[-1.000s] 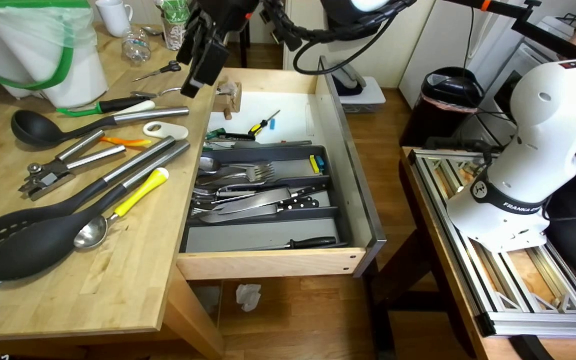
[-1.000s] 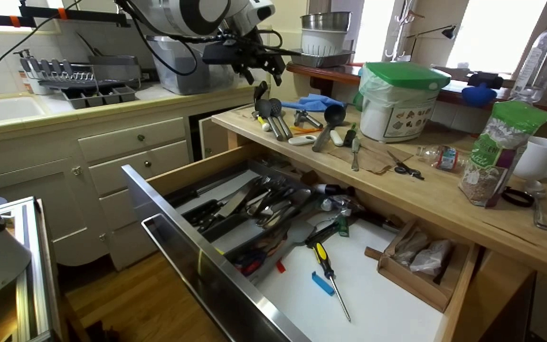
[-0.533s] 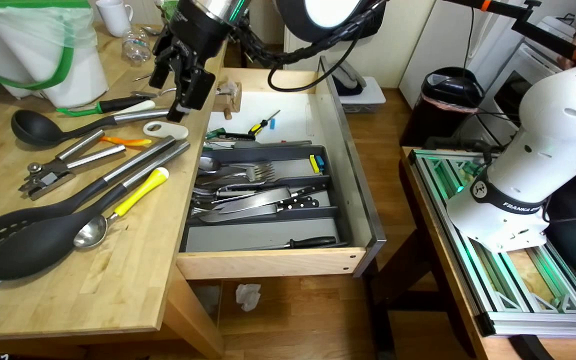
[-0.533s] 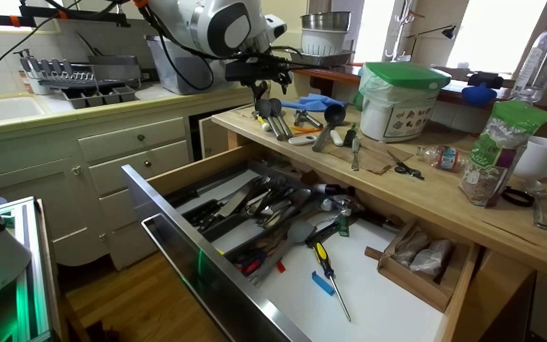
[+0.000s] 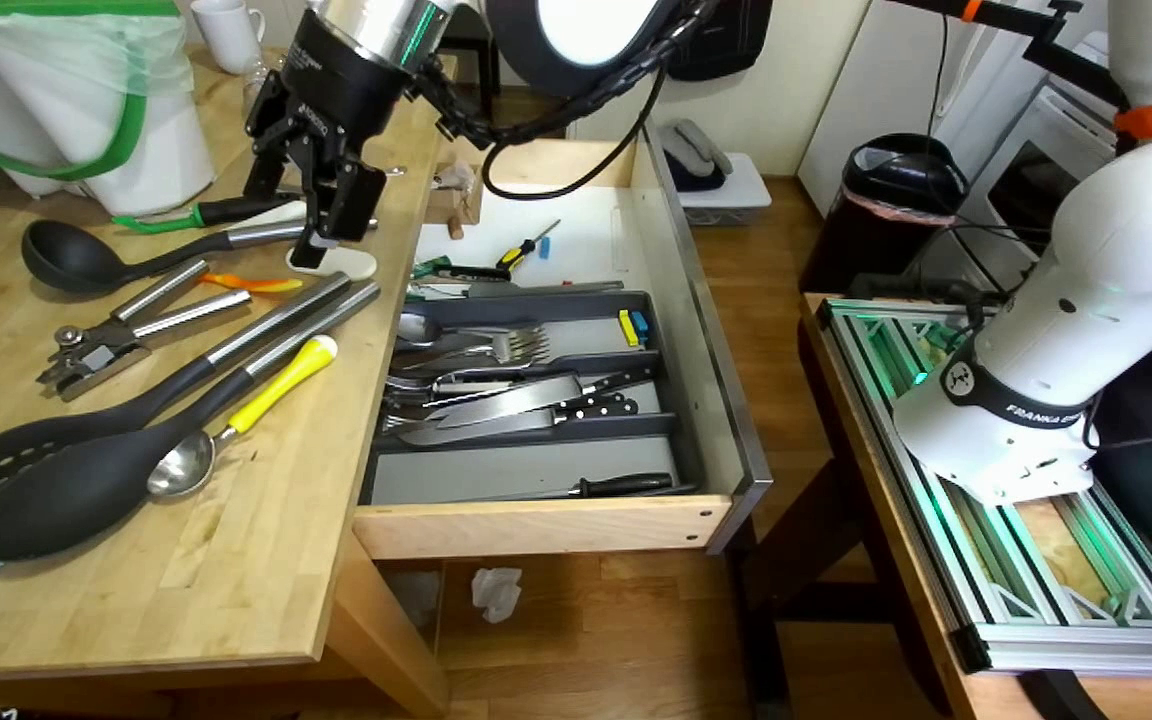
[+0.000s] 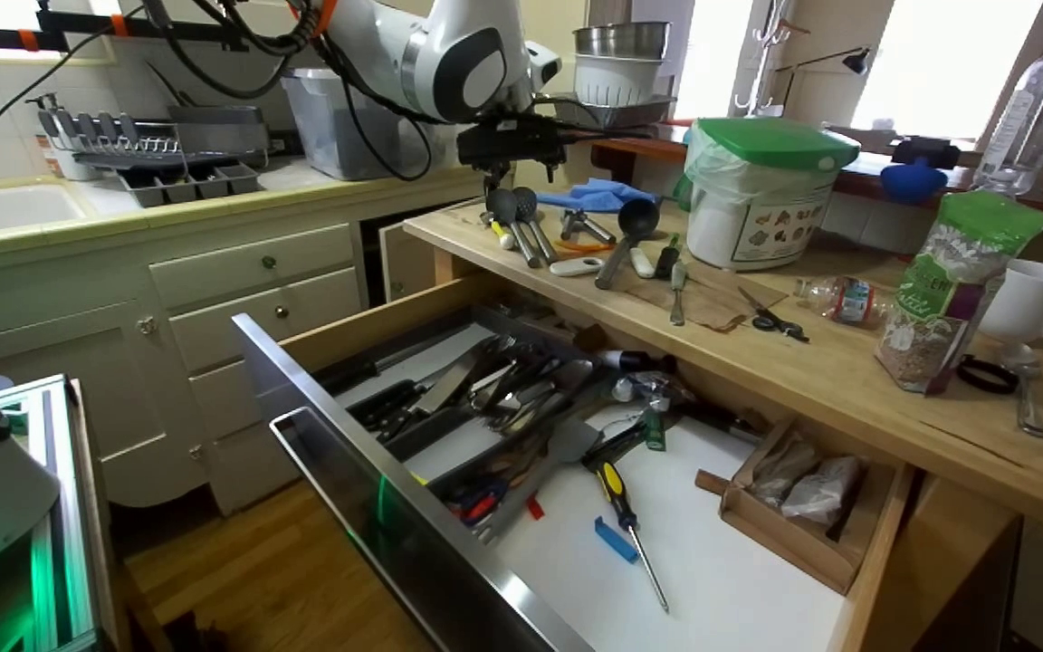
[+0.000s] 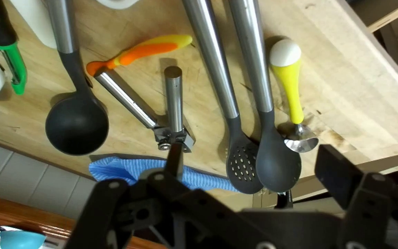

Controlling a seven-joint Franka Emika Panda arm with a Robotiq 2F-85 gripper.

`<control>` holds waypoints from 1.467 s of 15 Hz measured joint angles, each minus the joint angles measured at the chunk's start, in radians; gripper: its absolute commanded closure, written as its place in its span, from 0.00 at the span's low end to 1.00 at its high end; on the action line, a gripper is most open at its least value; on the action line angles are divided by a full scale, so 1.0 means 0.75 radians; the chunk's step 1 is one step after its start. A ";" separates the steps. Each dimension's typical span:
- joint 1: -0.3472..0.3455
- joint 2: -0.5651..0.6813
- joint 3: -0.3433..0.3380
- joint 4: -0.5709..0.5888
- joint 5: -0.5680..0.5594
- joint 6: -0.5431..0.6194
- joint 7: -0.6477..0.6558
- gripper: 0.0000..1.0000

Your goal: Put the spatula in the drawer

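Movement shows plainly in an exterior view: the hand [image 5: 286, 225] has slid inward over the tabletop [image 5: 226, 590] and sits lower in the picture than a second ago, closer to the spatula [image 5: 136, 458]. I take the spatula to be the black-headed utensil without slots; it lies where it was on the tabletop, handle end toward the drawer [image 5: 546, 530].

In an exterior view the arm [image 6: 476, 72] has shifted too, bringing the hand close above or behind the spatula's head; which, I cannot tell. The drawer stands pulled out and unchanged, so the destination looks ready.

The wrist view offers no earlier picture to compare. It shows the fingers [image 7: 337, 176] spread wide with nothing held, and the spatula's head in the gap between them, apparently below and untouched. The slotted spoon [image 7: 242, 164] lies right against the spatula, partly covered by its head. For the task, this reads as the approach, with the grasp not yet made. The spread already runs roughly across the handles, which should help; the hand probably needs to shift toward the handle and descend. Closing there might catch both utensils, so a finger between the pair looks wise.
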 measured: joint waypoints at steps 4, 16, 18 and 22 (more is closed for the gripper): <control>0.078 -0.078 -0.039 0.064 -0.030 -0.048 -0.022 0.22; 0.187 -0.175 -0.115 0.157 -0.156 -0.067 -0.022 0.55; 0.203 -0.185 -0.121 0.170 -0.175 -0.076 -0.022 0.55; 0.229 -0.197 -0.143 0.196 -0.226 -0.095 -0.021 0.56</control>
